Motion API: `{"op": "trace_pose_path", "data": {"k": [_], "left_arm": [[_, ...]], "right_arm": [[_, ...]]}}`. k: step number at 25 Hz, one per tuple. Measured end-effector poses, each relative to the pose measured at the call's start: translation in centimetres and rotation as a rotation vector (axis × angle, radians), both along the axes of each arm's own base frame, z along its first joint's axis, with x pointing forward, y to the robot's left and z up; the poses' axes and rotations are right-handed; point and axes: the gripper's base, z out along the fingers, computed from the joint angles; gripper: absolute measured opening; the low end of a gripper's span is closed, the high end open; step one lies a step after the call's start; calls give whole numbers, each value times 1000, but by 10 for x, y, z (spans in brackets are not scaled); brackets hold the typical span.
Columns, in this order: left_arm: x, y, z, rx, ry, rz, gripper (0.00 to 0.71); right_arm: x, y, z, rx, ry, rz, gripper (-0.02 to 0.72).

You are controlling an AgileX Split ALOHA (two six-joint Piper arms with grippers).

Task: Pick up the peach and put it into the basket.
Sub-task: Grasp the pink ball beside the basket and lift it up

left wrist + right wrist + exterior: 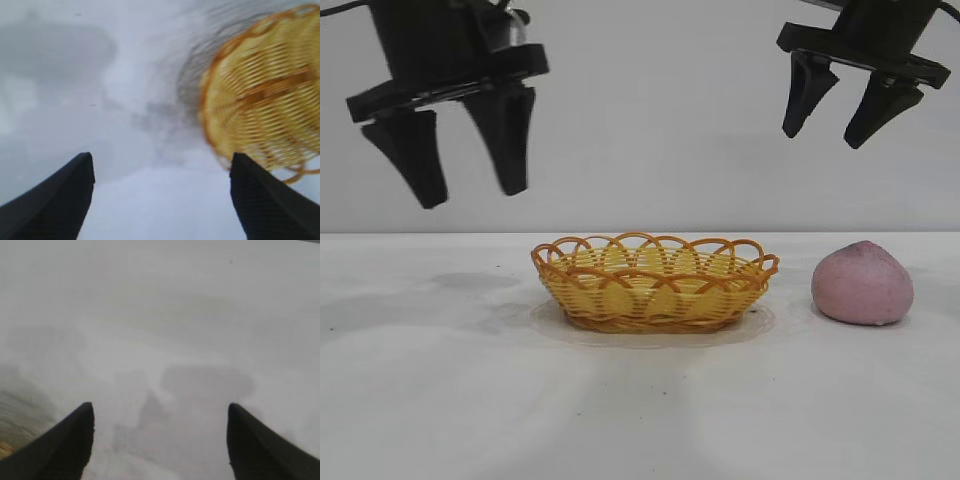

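You see a dusty pink peach (862, 284), a yellow woven basket (654, 283) with an orange-brown looped rim, and a white counter (440, 400).

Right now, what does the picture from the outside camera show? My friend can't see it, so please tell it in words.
A yellow wicker basket sits empty in the middle of a white table, with a pink peach resting apart on its right. Two black grippers hang open above: the left gripper high left of the basket, the right gripper above the peach.

blurred basket (265, 95) beyond the left end effector (161, 200), fingers (55, 205) spread
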Motion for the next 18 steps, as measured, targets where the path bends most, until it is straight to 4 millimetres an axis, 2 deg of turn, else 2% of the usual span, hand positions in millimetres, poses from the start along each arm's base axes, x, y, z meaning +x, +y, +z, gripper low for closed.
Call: {"op": "trace_pose_path", "data": {"k": [2, 5, 11, 13, 15, 18], "left_arm": [[3, 11, 0, 25, 1, 24, 533], [10, 37, 0, 43, 6, 88, 533], [14, 104, -2, 136, 76, 204, 533], [11, 120, -1, 169, 113, 227, 533], [8, 132, 5, 174, 125, 256, 533], [0, 140, 28, 169, 87, 279, 533]], "right_arm": [[0, 0, 0, 0, 0, 0, 524], [0, 0, 0, 0, 0, 0, 524], [0, 0, 0, 0, 5, 2, 524], [0, 0, 0, 0, 5, 2, 524], [0, 0, 0, 0, 5, 2, 524], [0, 0, 0, 0, 5, 2, 524]]}}
